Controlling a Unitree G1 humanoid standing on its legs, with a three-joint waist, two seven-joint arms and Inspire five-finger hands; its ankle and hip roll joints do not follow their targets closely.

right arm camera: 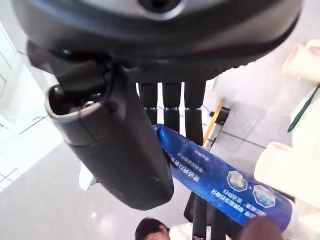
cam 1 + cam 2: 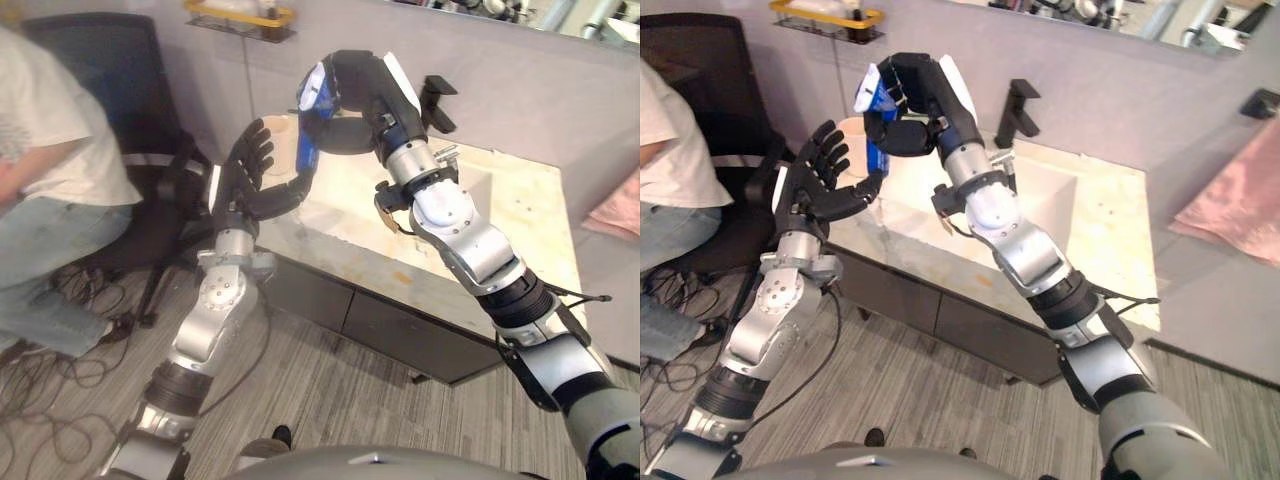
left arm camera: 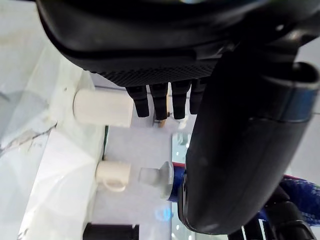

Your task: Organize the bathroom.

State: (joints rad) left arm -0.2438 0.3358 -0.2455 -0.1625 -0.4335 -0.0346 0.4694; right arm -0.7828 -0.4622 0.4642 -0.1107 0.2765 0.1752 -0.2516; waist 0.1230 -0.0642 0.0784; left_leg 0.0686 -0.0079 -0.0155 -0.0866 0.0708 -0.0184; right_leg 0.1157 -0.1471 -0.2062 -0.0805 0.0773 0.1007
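My right hand (image 2: 362, 92) is raised over the counter's left end, shut on a blue toothpaste tube (image 2: 308, 148) that hangs cap-down; its fingers and thumb wrap the tube (image 1: 220, 177) in the right wrist view. Just below and left of it my left hand (image 2: 250, 165) stands open, fingers spread upward, the thumb reaching under the tube's lower end without gripping it. The tube's pale cap (image 3: 157, 177) shows past the left thumb. A cream cup (image 2: 853, 135) stands on the counter's back left corner, behind both hands.
The marble counter (image 2: 520, 220) holds a sunken sink (image 2: 1045, 190) with a black faucet (image 2: 1018, 110). A yellow wall shelf (image 2: 240, 15) hangs above the cup. A pink towel (image 2: 1230, 190) hangs at right. A person (image 2: 50, 150) sits on an office chair at left.
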